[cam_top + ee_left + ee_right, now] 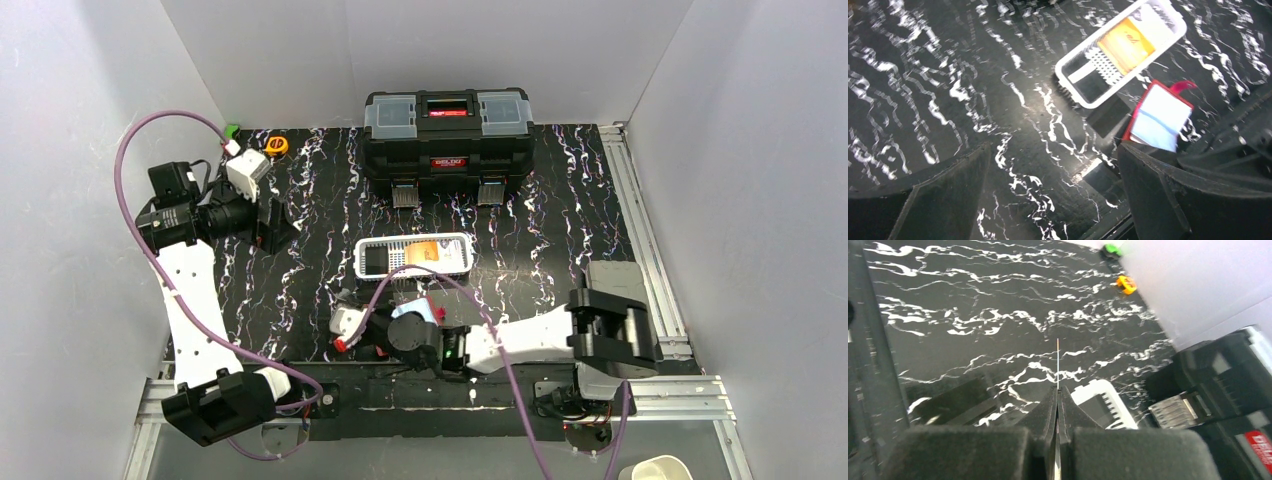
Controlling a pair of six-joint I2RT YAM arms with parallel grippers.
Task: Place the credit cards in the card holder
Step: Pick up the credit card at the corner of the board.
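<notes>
Top view: the left claw [272, 222] sits upper left, well apart from the basket [462, 262], which holds an orange card [423, 252]. Left wrist view: that claw gapes wide and empty. The red card holder [1179, 86] lies centre right with a pale blue card [1162, 119] on it. Right wrist view: the right claw [1057, 390] pinches a card [1057, 360] seen edge-on. Best to line it up squarely with the holder's pocket before sliding it in.

Both arms pair white shells with black joint housings. The left arm [190, 300], at eight o'clock in the overhead view, trails a looping purple cable [120, 185]. The right arm [520, 340], at five o'clock, carries a second purple cable [508, 365]. The left end effector [1052, 150] and the right end effector [1057, 390] have matte black, wedge-shaped fingers [938, 200].
</notes>
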